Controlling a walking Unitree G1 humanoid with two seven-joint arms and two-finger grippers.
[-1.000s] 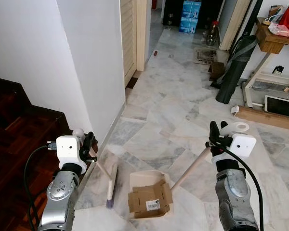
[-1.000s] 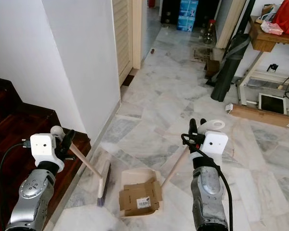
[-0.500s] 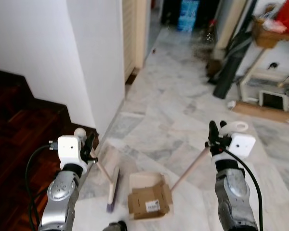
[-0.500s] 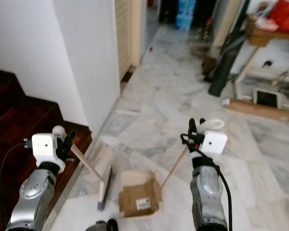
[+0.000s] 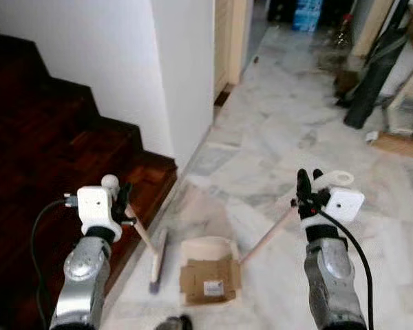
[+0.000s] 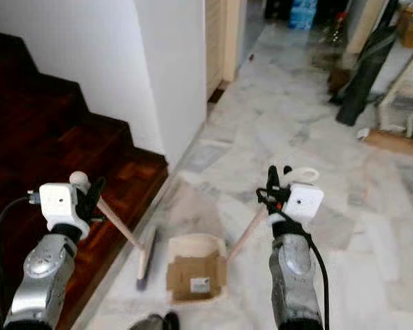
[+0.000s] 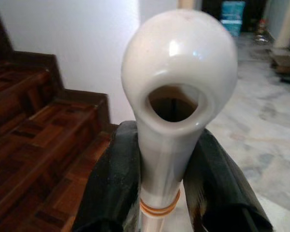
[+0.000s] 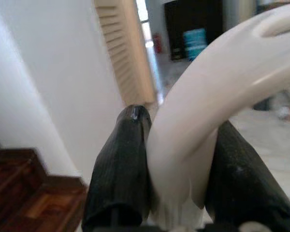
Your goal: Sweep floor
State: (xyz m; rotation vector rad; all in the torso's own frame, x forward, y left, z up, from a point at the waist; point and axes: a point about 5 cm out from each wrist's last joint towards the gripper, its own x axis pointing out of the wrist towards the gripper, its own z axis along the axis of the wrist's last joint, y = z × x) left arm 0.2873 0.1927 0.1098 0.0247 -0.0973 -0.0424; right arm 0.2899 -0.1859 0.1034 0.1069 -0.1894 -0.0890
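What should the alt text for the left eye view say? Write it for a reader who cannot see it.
The left gripper holds a broom and the right gripper holds a dustpan by its long handle, both resting on the marble floor. A flattened cardboard box lies in the dustpan. Dark wooden stairs rise on the left.

Dark wooden stairs (image 5: pixel 48 137) beside a white wall (image 5: pixel 124 62).

Head stereo pair downward over one floor (image 5: pixel 275 158); wrist cameras close along handles.
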